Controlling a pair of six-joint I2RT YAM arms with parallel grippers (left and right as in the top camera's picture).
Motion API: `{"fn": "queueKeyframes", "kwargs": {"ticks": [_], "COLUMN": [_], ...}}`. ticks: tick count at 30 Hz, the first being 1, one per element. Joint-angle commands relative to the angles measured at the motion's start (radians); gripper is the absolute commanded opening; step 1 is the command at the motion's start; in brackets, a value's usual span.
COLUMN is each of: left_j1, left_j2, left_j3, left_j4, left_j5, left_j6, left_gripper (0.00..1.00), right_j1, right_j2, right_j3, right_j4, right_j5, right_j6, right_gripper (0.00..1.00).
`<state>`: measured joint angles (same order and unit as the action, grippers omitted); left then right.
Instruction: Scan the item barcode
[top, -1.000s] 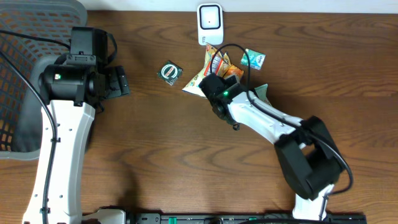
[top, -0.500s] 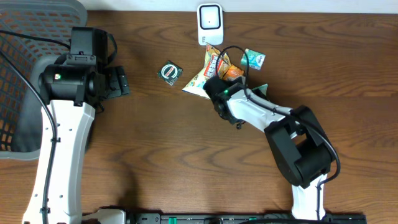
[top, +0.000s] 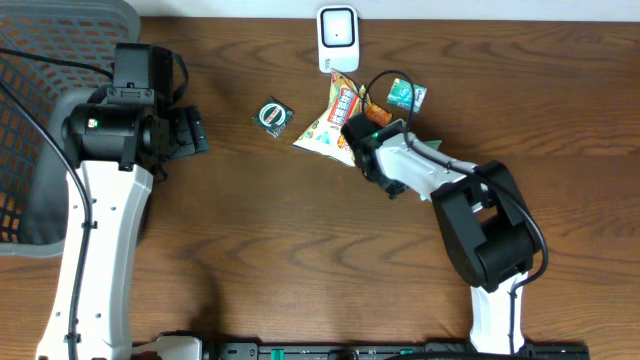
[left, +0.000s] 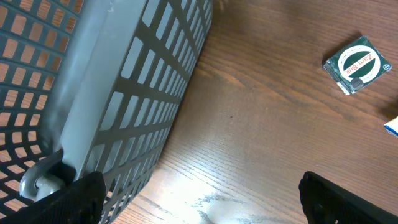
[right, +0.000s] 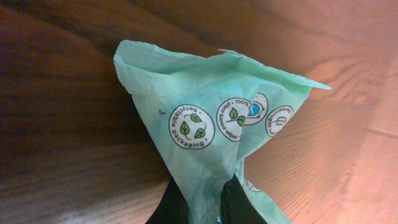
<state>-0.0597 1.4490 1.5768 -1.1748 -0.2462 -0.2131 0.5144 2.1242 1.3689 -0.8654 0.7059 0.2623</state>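
So the pale green crinkly plastic packet (right: 211, 130), printed with round recycling badges, is pinched at its lower edge between my right pincer's (right: 202, 202) two dark fingers, which stand closed on the film, and its free end fans upward in my wrist view. From overhead the packet (top: 428, 146) shows only as a green corner peeking past my right arm, lying just right of the orange and yellow snack bag (top: 336, 120) and below the small teal sachet (top: 407, 95). The white barcode scanner (top: 338, 36) stands upright at the table's far edge, near this cluster but apart from the packet. I judge that the grasp is made and the rest is ahead: the packet has not yet been presented to the scanner, and I can see no barcode on the face shown. My left pincer (left: 199, 202) hangs wide open and empty beside the grey mesh basket (left: 106, 93), with the square green box (left: 359, 64) nearby.
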Motion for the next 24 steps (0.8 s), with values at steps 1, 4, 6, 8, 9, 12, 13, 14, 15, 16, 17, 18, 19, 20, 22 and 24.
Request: {"fn": "queueKeyframes", "kwargs": {"ticks": [1,4,6,8,9,12,13,14,15,16,17,18,19,20,22,24], "left_j1": [0.005,0.005,0.005,0.005,0.005,0.005,0.005,0.005,0.005,0.005,0.005,0.005,0.005,0.005,0.005,0.005], "left_j2": [-0.007,-0.007,-0.007,-0.007,-0.007,-0.007,-0.007,-0.007,-0.007,-0.007,-0.007,-0.007,-0.007,-0.007,-0.007,-0.007], "left_j3": [0.009,0.009,0.009,0.009,0.009,0.009,0.009,0.009,0.009,0.009,0.009,0.009,0.009,0.009,0.009,0.009], "left_j4": [-0.003,-0.003,-0.003,-0.003,-0.003,-0.003,-0.003,-0.003,-0.003,-0.003,-0.003,-0.003,-0.003,-0.003,-0.003,-0.003], "left_j5": [-0.017,-0.017,-0.017,-0.017,-0.017,-0.017,-0.017,-0.017,-0.017,-0.017,-0.017,-0.017,-0.017,-0.017,-0.017,-0.017], "left_j6": [-0.006,-0.006,-0.006,-0.006,-0.006,-0.006,-0.006,-0.006,-0.006,-0.006,-0.006,-0.006,-0.006,-0.006,-0.006,-0.006], "left_gripper": [0.98,0.98,0.98,0.98,0.98,0.98,0.98,0.98,0.98,0.98,0.97,0.98,0.98,0.98,0.98,0.98], "right_j1": [-0.024,-0.051,-0.079,-0.11,-0.13,-0.192,-0.212,-0.235,-0.254,-0.275,-0.3,-0.313,-0.332,-0.352,-0.386,-0.422], "right_j2": [-0.011,-0.059,-0.093,-0.124,-0.138,-0.146,-0.142,-0.14,-0.138,-0.136,-0.136,-0.135,-0.134,-0.134,-0.134,-0.134], "right_j3": [0.064,0.132,0.166,0.179,0.179,0.178,0.172,0.158,0.144,0.125,0.096,0.077,0.047,0.012,-0.053,-0.11], "right_j4": [-0.055,-0.087,-0.091,-0.082,-0.072,-0.054,-0.046,-0.037,-0.028,-0.02,-0.007,0.003,0.023,0.048,0.099,0.134], "right_j5": [-0.323,-0.541,-0.702,-0.855,-0.939,-1.173,-1.252,-1.341,-1.406,-1.468,-1.534,-1.567,-1.619,-1.677,-1.754,-1.774], "right_j6": [-0.049,-0.139,-0.193,-0.248,-0.281,-0.366,-0.395,-0.423,-0.441,-0.453,-0.455,-0.455,-0.458,-0.459,-0.458,-0.458], "right_gripper": [0.01,0.01,0.01,0.01,0.01,0.01,0.01,0.01,0.01,0.01,0.01,0.01,0.01,0.01,0.01,0.01]}}
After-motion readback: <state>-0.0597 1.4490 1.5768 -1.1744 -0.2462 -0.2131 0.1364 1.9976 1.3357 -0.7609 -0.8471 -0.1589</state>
